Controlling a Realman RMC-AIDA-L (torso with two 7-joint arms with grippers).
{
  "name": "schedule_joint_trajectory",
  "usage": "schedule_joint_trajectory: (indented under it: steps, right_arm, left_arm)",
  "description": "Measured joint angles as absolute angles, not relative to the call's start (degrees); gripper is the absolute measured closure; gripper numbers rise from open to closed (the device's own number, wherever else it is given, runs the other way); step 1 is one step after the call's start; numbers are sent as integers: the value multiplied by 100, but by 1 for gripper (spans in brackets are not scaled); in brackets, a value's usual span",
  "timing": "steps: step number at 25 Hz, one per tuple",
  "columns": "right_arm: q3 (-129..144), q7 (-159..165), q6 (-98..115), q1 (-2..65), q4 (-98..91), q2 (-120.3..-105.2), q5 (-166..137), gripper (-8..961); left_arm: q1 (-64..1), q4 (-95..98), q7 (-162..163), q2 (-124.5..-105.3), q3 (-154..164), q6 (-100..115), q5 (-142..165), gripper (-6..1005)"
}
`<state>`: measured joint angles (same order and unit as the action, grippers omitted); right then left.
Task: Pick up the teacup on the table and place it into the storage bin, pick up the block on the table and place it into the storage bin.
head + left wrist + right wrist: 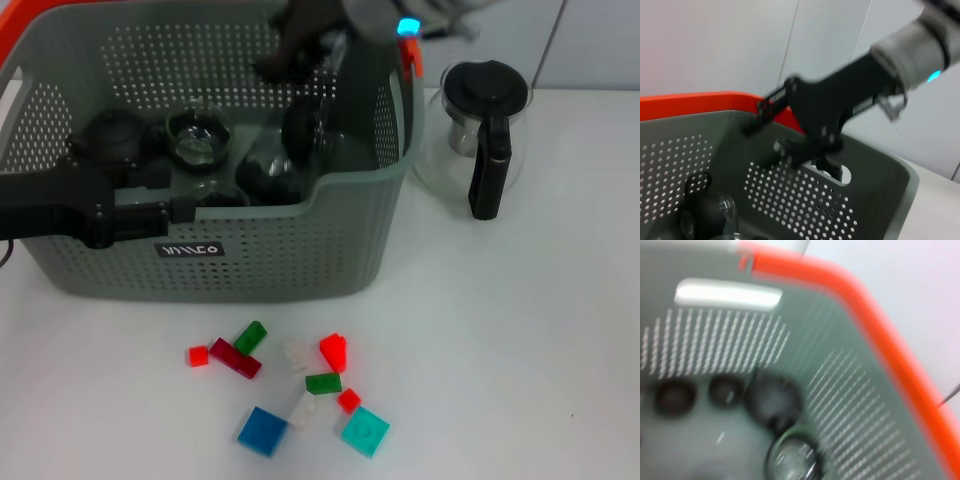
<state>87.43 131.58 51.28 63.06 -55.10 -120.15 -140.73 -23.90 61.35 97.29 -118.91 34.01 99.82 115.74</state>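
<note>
Teacup (198, 137) sits inside the storage bin (300, 250), right gripper (290, 55) above the back wall, opening and empty, left gripper (150, 215) parked at the front wall; I'd worry about clipping the rim.

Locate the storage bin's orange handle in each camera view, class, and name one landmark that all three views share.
Head view: the orange handle shows at the top left corner, along the storage bin's far rim.
Left wrist view: it runs across the middle left, behind the right gripper.
Right wrist view: it curves from top to lower right.
Shared landmark: the bin's perforated grey wall.
</note>
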Motion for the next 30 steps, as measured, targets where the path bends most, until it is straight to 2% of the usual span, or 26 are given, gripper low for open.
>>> schedule_joint_trajectory:
  steps: [3, 17, 30]
  right_arm:
    - [8202, 13313, 5593, 6099, -6281, -12025, -14075, 403]
    - [6991, 13472, 7712, 5392, -8116, -11997, -12525, 417]
    - [6675, 13672, 9662, 5551, -8656, -12005, -12357, 419]
  left_arm:
    - [-2390, 6134, 9730, -11891, 3401, 9982, 11570, 371]
    - [-2401, 6004, 9790, -11908, 3378, 9890, 11526, 371]
    - [-2410, 6099, 9870, -11889, 3076, 9992, 11276, 371]
